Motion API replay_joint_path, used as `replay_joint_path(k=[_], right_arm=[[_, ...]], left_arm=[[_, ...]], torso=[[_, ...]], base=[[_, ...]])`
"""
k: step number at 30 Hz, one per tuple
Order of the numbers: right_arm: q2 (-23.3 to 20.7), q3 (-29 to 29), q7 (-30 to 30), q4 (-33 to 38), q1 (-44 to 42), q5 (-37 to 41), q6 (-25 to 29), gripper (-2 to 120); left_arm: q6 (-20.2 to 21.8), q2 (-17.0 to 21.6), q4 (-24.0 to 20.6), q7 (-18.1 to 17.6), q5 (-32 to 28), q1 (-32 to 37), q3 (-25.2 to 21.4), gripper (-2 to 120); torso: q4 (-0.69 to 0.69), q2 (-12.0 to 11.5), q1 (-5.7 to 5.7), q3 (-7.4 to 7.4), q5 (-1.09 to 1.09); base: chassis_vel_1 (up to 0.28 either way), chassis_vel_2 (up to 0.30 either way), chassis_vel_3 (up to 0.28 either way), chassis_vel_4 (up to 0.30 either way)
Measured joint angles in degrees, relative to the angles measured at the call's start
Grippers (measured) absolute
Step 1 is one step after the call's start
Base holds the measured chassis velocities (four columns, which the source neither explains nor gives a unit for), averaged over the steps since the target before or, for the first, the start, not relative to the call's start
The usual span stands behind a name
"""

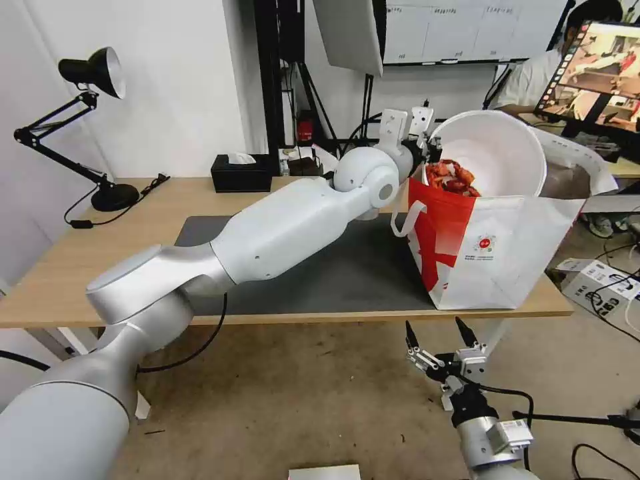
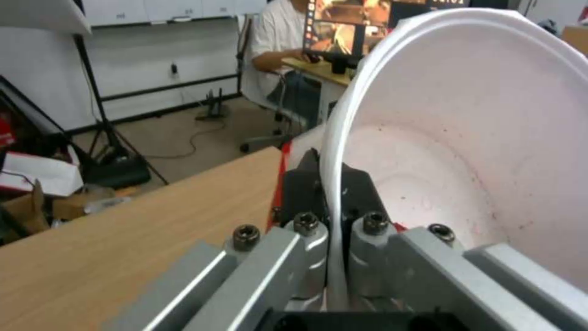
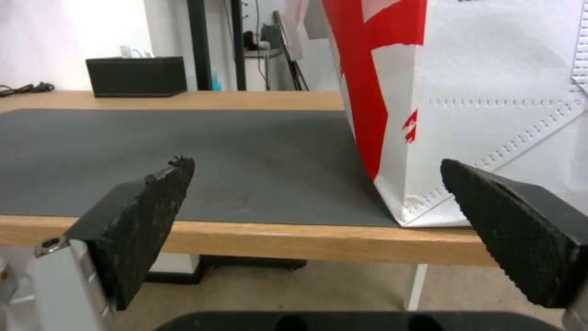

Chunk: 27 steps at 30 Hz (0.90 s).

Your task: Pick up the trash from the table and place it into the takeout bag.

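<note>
- Here the left arm stretches across the worktop (image 1: 80, 267), and the left gripper (image 1: 421, 148) sits at the near-left rim of the white bowl (image 1: 497, 150), above the open top of the takeout bag (image 1: 507, 247).
- In the left wrist view its fingers (image 2: 300, 191) are pinched on the bowl's thin rim, one outside the wall and one inside.
- The bowl is tipped on its side, mouth facing the robot, with its lower part down inside the bag opening.
- Red crayfish shells (image 1: 452, 177) are heaped at the bowl's lower left edge, just above the bag's red panel.
- The bag stands upright at the right end of the worktop, partly on the dark grey mat (image 1: 347, 267), a white loop handle hanging at its left side.
- The right gripper (image 1: 440, 343) is held level just off the worktop's front edge, in front of the bag; its fingers (image 3: 138, 220) are spread wide with nothing between them.
- A black tissue box (image 1: 242, 173) sits at the back of the worktop, and a black desk lamp (image 1: 93, 73) at its left end.
</note>
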Motion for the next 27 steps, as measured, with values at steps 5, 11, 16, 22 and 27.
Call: replay_joint_path(k=[5, 11, 16, 22, 27], right_arm=[[0.0, 0.0, 0.0, 0.0, 0.0, 0.0, 0.0, 100], [0.0, 0.0, 0.0, 0.0, 0.0, 0.0, 0.0, 100], [0.0, 0.0, 0.0, 0.0, 0.0, 0.0, 0.0, 100], [0.0, 0.0, 0.0, 0.0, 0.0, 0.0, 0.0, 100], [0.0, 0.0, 0.0, 0.0, 0.0, 0.0, 0.0, 100]], left_arm=[[0.6, 0.6, -0.6, 1.0, -0.2, 0.2, 0.7, 0], [1.5, 0.8, -1.2, 1.2, -1.8, 0.2, 0.9, 0], [4.1, 1.5, -1.7, 1.8, -2.8, -0.1, 0.9, 0], [4.6, 1.6, -1.2, 1.8, -3.0, -0.4, 1.2, 0], [4.6, 1.5, -1.4, 1.8, -4.1, -0.2, 1.2, 10]], torso=[[0.00, 0.0, 0.00, 0.00, 0.00], [0.00, 0.0, 0.00, 0.00, 0.00], [0.00, 0.0, 0.00, 0.00, 0.00], [0.00, 0.0, 0.00, 0.00, 0.00], [0.00, 0.0, 0.00, 0.00, 0.00]], base=[[0.000, 0.000, 0.000, 0.000], [0.000, 0.000, 0.000, 0.000], [0.000, 0.000, 0.000, 0.000], [0.000, 0.000, 0.000, 0.000], [0.000, 0.000, 0.000, 0.000]])
